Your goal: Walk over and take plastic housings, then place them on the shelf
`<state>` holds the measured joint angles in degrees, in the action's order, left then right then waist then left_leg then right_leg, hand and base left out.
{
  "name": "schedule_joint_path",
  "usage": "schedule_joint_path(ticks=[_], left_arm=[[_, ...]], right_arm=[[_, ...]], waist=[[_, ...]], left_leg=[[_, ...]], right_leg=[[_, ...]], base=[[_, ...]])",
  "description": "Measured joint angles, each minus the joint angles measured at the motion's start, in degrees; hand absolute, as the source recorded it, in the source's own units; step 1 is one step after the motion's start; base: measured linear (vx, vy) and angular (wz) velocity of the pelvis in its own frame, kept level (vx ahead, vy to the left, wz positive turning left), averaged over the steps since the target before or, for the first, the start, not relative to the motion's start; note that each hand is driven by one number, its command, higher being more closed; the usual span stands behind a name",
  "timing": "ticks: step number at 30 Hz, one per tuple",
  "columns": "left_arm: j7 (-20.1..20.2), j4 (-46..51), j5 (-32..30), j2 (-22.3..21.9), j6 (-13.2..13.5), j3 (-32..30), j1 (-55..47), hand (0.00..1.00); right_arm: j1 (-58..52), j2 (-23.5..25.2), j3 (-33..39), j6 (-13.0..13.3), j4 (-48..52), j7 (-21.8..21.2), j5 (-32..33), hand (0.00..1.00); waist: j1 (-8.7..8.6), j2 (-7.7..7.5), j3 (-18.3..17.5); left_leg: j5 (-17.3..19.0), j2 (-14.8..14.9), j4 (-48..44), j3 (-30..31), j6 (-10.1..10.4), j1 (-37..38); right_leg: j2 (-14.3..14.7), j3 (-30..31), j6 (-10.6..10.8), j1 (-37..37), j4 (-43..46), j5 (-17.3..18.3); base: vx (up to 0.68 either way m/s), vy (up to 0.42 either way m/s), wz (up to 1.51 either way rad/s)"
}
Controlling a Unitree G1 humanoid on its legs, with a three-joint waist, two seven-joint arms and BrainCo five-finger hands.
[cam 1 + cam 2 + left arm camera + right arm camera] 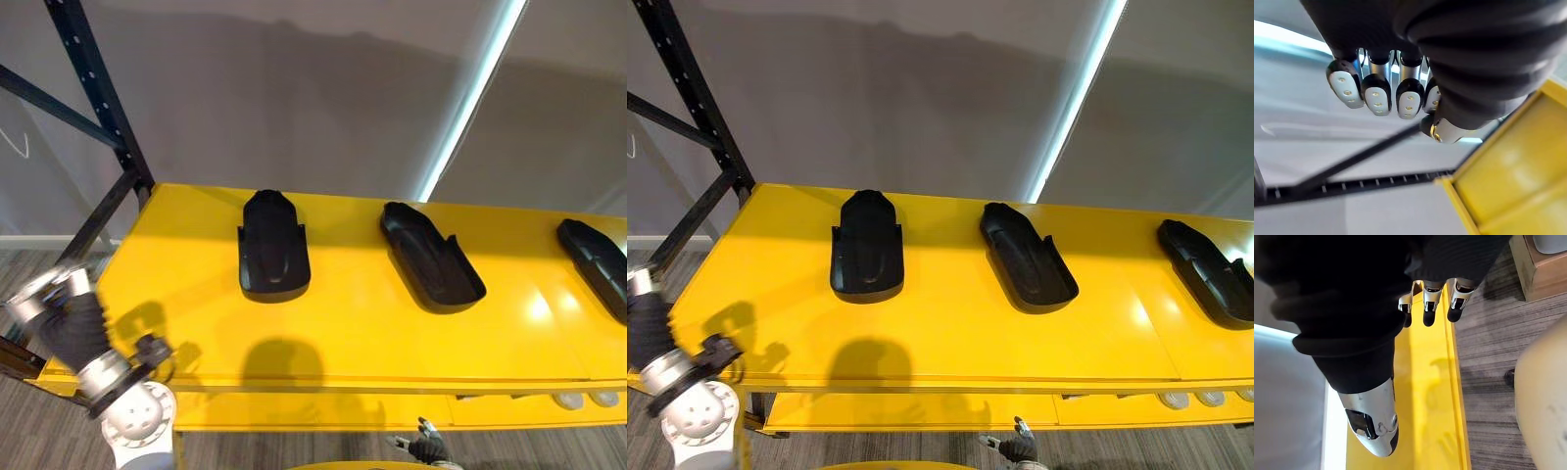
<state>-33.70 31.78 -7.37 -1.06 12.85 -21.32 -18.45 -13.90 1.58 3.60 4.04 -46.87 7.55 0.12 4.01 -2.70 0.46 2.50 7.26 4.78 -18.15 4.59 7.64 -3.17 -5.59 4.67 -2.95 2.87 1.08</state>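
You have three black plastic housings on one yellow shelf point(353, 333), in a row and well apart. The left housing point(273, 245) lies just 9 o'clock of the head view's centre, the middle housing point(431, 257) at 3 o'clock, and the right housing point(598, 262) at the 3 o'clock edge. Each is a long, shallow black shell with a raised rim, narrower at its far end. The left one points to 12 o'clock, the other two toward 11. You have two robot hands, both empty. The left robot hand point(1376, 95) is at 8 o'clock off the shelf corner, fingers relaxed in a close row. The right robot hand point(1429, 308) is at 6 o'clock below the front edge, fingers straight and fully spread. The left wrist view adds a black perforated rack beam point(1361, 183), and the right wrist view adds a wooden box point(1540, 269).
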Motion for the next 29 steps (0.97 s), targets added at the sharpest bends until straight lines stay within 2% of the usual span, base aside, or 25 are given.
schedule_joint_path(ticks=[3, 4, 6, 9, 11, 12, 15, 16, 20, 29], left_arm=[[-0.5, -7.6, 5.0, -0.1, -1.3, -8.1, -0.4, 1.00], [0.1, -12.0, 5.7, -0.8, -2.7, -11.1, -0.7, 1.00], [1.4, -17.3, 5.8, -1.0, -5.0, -12.2, -1.4, 1.00], [6.1, -28.7, 5.6, -1.5, -8.5, -11.4, -2.9, 1.00], [9.5, -37.2, 5.6, -1.4, -9.0, -9.6, -2.8, 1.00], [11.4, -41.3, 5.7, -1.2, -9.3, -7.8, -2.7, 0.00], [15.9, -50.6, 5.6, -1.3, -9.9, -3.6, -2.3, 0.00], [17.4, -54.2, 5.6, -1.5, -9.9, -2.9, -1.5, 0.00], [19.0, -59.7, 5.3, -2.3, -9.9, -1.3, -0.1, 0.00], [20.0, -68.7, 1.8, -2.2, -9.9, 4.4, 2.4, 0.00]], right_arm=[[0.5, 0.0, 0.6, -0.2, 0.1, 0.0, -0.1, 0.00], [1.2, 0.2, 0.6, -0.5, 0.2, -0.1, -0.2, 0.00], [1.3, -0.3, 0.2, -0.6, 0.7, -0.2, -0.3, 0.00], [2.5, -0.3, -0.1, -1.0, 1.1, -0.4, -0.6, 0.00], [2.5, -0.5, -0.1, -1.5, 1.1, -0.4, -0.6, 0.00], [2.5, -0.4, -0.1, -2.0, 1.1, -0.5, -0.6, 0.00], [2.5, -0.5, -0.1, -2.1, 1.1, -1.0, -0.6, 0.00], [2.4, -0.5, -0.1, -2.1, 1.1, -1.3, -0.6, 0.00], [2.4, -1.0, 0.2, -2.1, 1.1, -1.3, -0.4, 0.00], [2.7, -0.8, 1.2, -2.1, 0.3, -1.1, 0.0, 0.00]], waist=[[0.03, 0.34, 0.1], [0.16, 0.39, 0.2], [0.16, 0.54, 0.2], [0.09, 0.66, 0.3], [0.04, 0.87, 0.3], [0.03, 0.88, 0.3], [-0.02, 0.88, 0.3], [-0.07, 0.79, 0.4], [-0.15, 1.78, 0.6], [-0.27, 1.44, 0.8]], left_leg=[[0.5, 0.0, -1.0, 1.1, -0.4, 0.0], [0.6, -0.1, -1.1, 1.4, -0.5, -0.1], [1.2, -0.2, -1.9, 1.5, -0.6, -0.5], [2.6, -0.3, -4.6, 1.4, -0.6, -1.4], [2.6, -0.3, -5.1, 1.4, -0.7, -1.4], [2.6, -0.4, -5.2, 1.2, -0.7, -1.3], [2.5, -0.5, -5.2, 0.8, -0.5, -1.0], [2.3, -1.0, -4.8, 0.8, -0.2, -0.7], [1.2, -1.3, -2.9, 0.8, 0.0, 0.4], [0.0, -1.7, -0.5, 0.1, 0.1, 1.3]], right_leg=[[-0.3, -2.0, 0.0, -1.3, 0.2, 0.0], [-0.5, -2.2, 0.0, -1.3, 0.2, 0.0], [-0.6, -2.2, 0.0, -1.4, 0.2, 0.1], [-0.9, -2.2, -0.8, -1.5, 0.0, 0.7], [-1.1, -2.2, -1.0, -1.6, 0.0, 1.0], [-1.2, -2.2, -1.1, -1.6, 0.1, 1.3], [-1.3, -2.2, -1.1, -1.6, 0.3, 2.5], [-1.7, -2.2, -0.9, -1.1, 1.0, 3.9], [-1.6, -2.3, -1.0, -0.4, 2.0, 4.4], [-1.0, -2.0, -0.9, -0.2, 1.4, 4.3]], base=[[0.02, -0.006, 0.28], [0.01, -0.005, 0.14], [0.00, -0.002, 0.04], [0.00, -0.008, -0.09], [-0.01, -0.023, -0.07], [-0.02, -0.035, -0.09], [-0.04, -0.043, -0.11], [-0.05, -0.052, -0.07], [-0.03, -0.021, 0.00], [0.01, -0.005, -0.01]])
